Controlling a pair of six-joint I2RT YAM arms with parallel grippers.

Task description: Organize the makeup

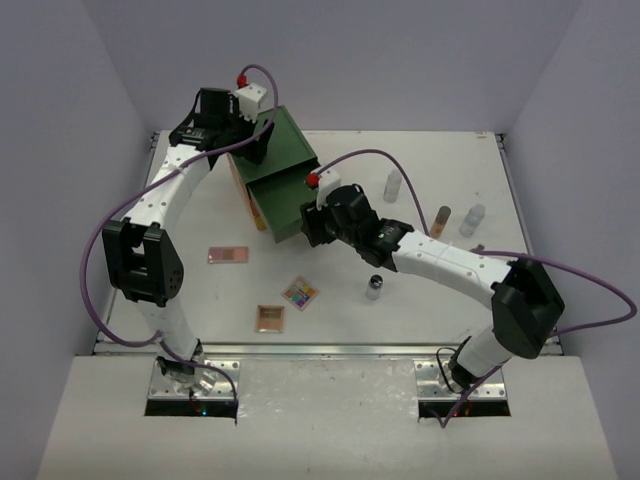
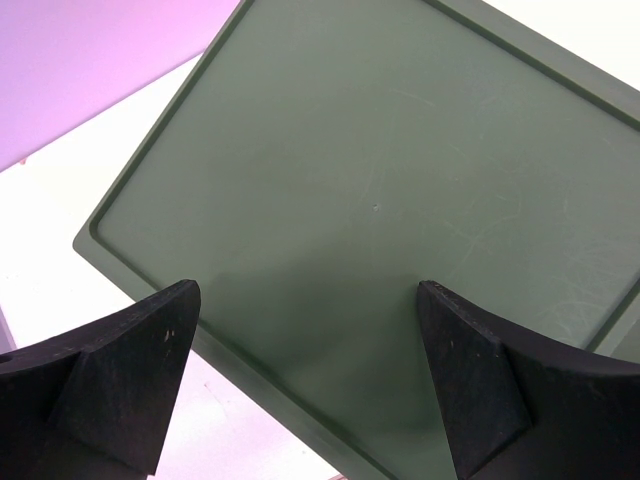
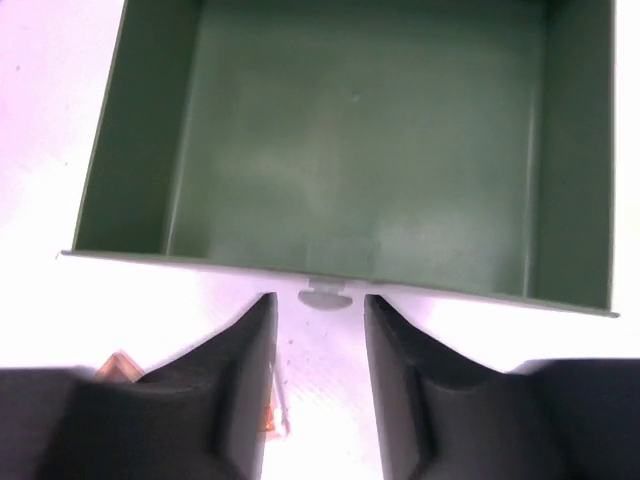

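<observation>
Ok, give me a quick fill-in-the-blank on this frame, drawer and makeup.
The drawer facing the right gripper is pulled out and ____ inside.
The left gripper hangs wide ____ over the box top.
The black-capped jar stands on the ____, not in the drawer.
Missing: empty; open; table.

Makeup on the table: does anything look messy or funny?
The green drawer hangs open and empty. The pink palette, multicolour palette and tan palette lie loose on the table, each turned a different way. Nothing looks spilled or broken.
</observation>
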